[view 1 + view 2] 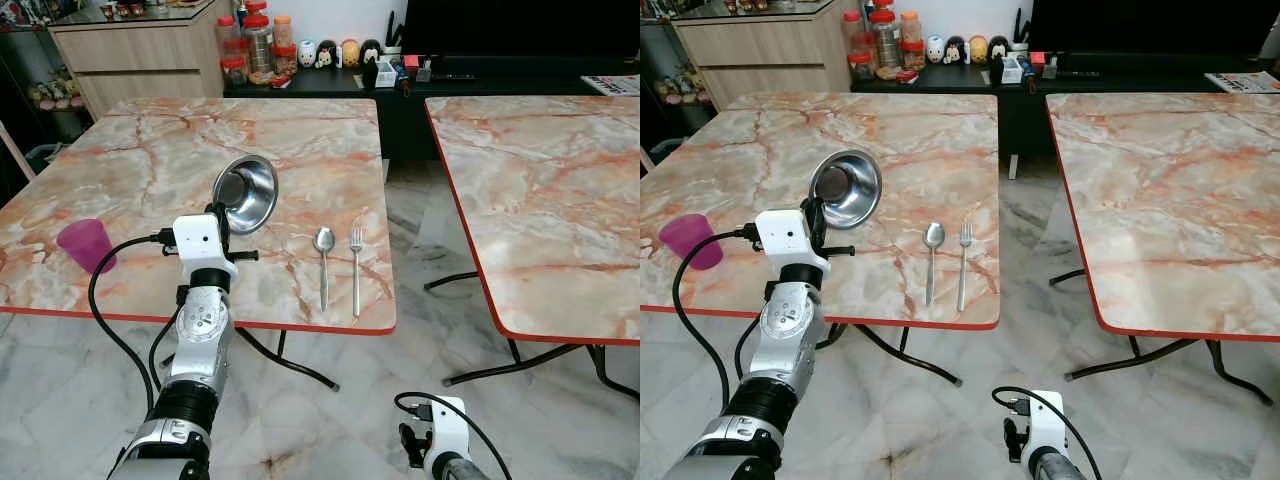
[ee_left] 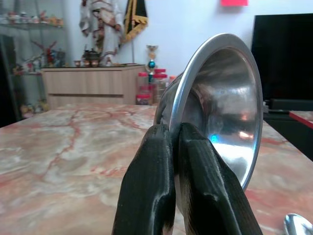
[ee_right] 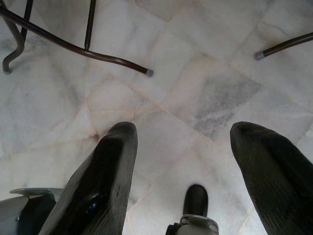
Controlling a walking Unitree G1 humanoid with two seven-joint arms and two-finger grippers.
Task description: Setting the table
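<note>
**One bowl held tilted over the table**

Left gripper pinches the steel bowl by its rim, above the marble table, beside spoon and fork. Bowl hides its fingertips. Right gripper hangs wide open, empty, partly cut off.

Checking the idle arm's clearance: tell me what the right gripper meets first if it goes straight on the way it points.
The open right gripper points down at the white marble floor; nothing shows between, so probably the floor first.
</note>
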